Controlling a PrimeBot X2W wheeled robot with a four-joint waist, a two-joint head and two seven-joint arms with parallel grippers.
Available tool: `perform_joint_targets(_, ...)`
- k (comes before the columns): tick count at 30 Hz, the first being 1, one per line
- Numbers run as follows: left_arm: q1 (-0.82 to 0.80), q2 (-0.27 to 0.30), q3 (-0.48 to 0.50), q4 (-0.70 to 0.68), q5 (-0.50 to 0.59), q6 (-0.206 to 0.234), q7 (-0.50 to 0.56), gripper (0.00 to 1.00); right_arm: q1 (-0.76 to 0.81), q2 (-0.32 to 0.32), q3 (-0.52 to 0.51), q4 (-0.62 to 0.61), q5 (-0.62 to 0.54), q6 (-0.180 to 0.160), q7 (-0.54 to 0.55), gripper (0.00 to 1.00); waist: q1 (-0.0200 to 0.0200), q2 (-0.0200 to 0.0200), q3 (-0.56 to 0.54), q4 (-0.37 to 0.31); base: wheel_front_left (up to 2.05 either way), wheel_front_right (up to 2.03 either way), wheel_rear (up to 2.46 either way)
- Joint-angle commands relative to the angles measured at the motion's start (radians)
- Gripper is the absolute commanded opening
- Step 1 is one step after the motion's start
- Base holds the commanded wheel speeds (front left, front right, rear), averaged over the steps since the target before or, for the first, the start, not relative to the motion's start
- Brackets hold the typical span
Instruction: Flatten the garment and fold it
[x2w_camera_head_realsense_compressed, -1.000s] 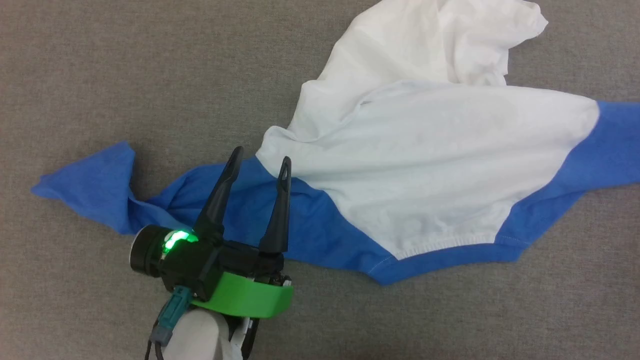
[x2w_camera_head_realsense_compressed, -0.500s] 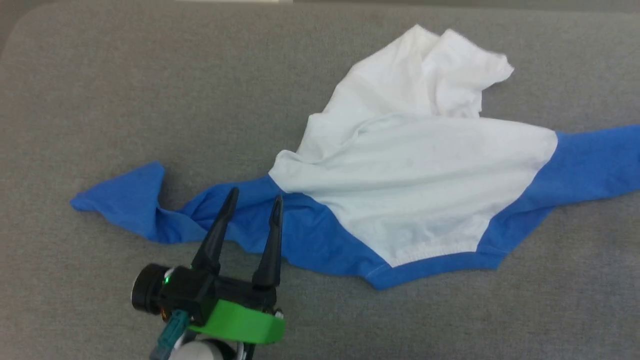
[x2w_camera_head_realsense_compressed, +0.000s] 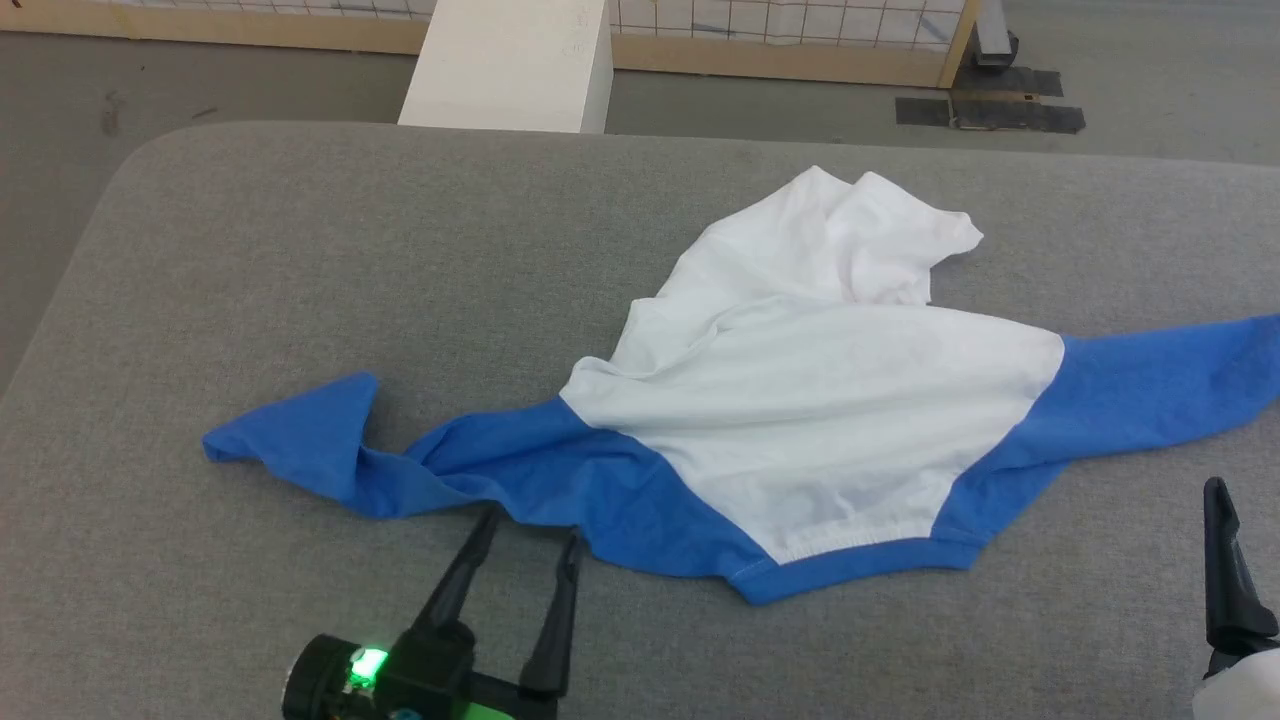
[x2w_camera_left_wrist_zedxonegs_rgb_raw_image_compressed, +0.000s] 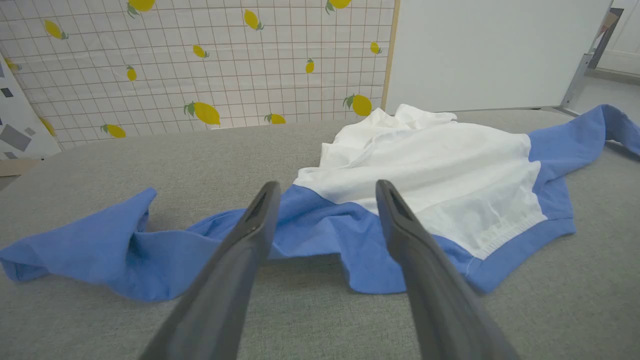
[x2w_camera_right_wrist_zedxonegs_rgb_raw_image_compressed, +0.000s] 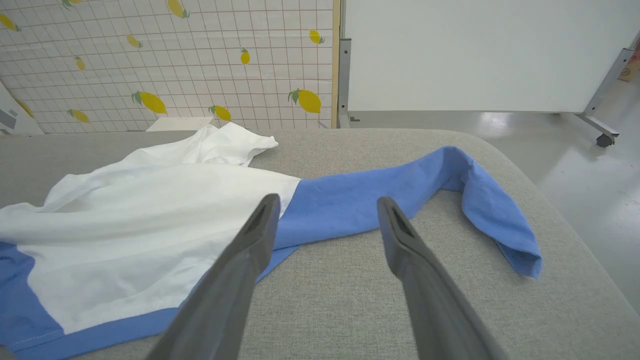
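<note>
A: Where's the garment (x2w_camera_head_realsense_compressed: 800, 420)?
B: One shirt, on the grey table (x2w_camera_head_realsense_compressed: 300, 250), rumpled, not flat. The white body sits mid-table with its far part crumpled up, and a blue trim band runs along its near edge. Two blue sleeves. The left one is twisted and runs out to the left. The right one runs out to the right. In the right wrist view its end bends back near the table's rounded edge.
A: Left gripper (x2w_camera_head_realsense_compressed: 531, 526)?
B: On the near side of the left sleeve, tips well above the table. They don't touch it. The fingers are spread well apart with nothing between them.
A: Right gripper (x2w_camera_right_wrist_zedxonegs_rgb_raw_image_compressed: 327, 201)?
B: On the near side of the right sleeve, clear of the cloth. Fingers spread wide, nothing held. In its wrist view the sleeve lies across beyond the tips.
A: Counts?
B: 1 garment, 2 sleeves, 2 grippers, 2 fingers each.
</note>
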Motion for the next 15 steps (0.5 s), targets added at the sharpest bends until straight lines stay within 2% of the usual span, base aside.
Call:
perform_joint_targets(1,-0.011,0.009,-0.013,0.001,0.023,-0.001,0.014,1.0,0.004,0.001,0.004,0.005,0.014,-0.002,-0.008,1.0,0.0001,0.0,0.002,-0.003,0.0,0.0,0.0)
perform_joint_targets(7,-0.125,0.044,-0.11,-0.002,0.061,-0.073,0.157,1.0,-0.032,0.001,0.007,0.008,0.012,-0.002,-0.017,1.0,0.0001,0.0,0.039,0.005,0.0,0.0,0.0)
perform_joint_targets(11,-0.245,0.12,-0.225,0.057,0.091,-0.104,0.3,1.0,-0.057,0.001,0.016,0.009,0.013,-0.002,-0.019,1.0,0.0001,0.0,0.075,0.009,0.0,0.0,0.0)
perform_joint_targets(15,-0.352,0.194,-0.334,0.138,0.069,-0.109,0.395,1.0,-0.077,0.001,0.031,0.009,0.021,-0.002,-0.019,1.0,0.0001,0.0,0.111,0.003,0.0,0.0,0.0)
